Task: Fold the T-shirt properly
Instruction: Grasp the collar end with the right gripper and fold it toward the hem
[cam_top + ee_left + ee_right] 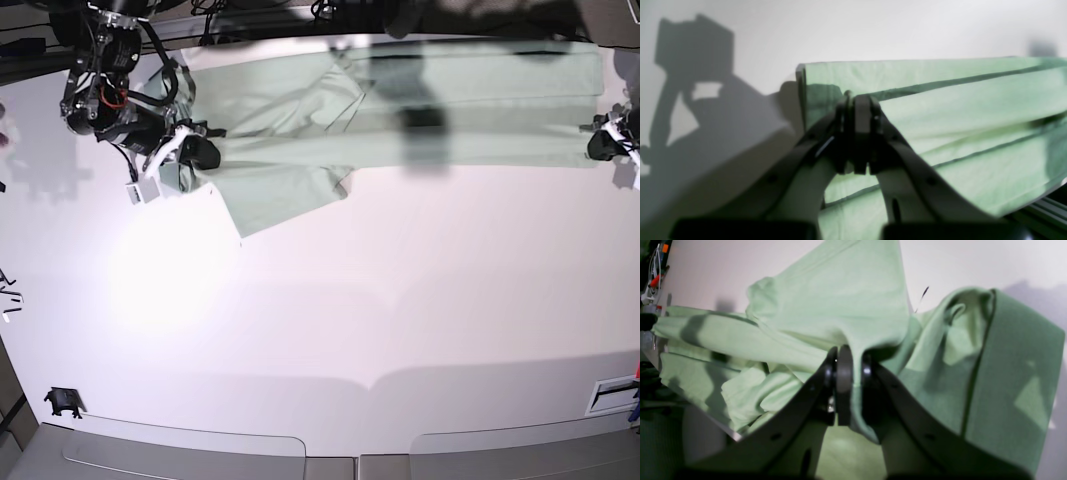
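Observation:
The pale mint-green T-shirt (400,110) lies stretched in a long band along the far edge of the white table, with one flap hanging toward the middle at the left. My right gripper (200,152) is at the shirt's left end. In the right wrist view it (848,355) is shut on a bunched pinch of the shirt (840,300). My left gripper (600,143) is at the shirt's right end. In the left wrist view it (858,100) is shut on the edge of the layered shirt (957,116), near its corner.
The white table (350,330) spreads out in front of the shirt. Cables and dark gear lie along the back edge (250,10). A small black object (63,402) sits at the front left. A metal rail (1047,206) runs under the shirt's far side.

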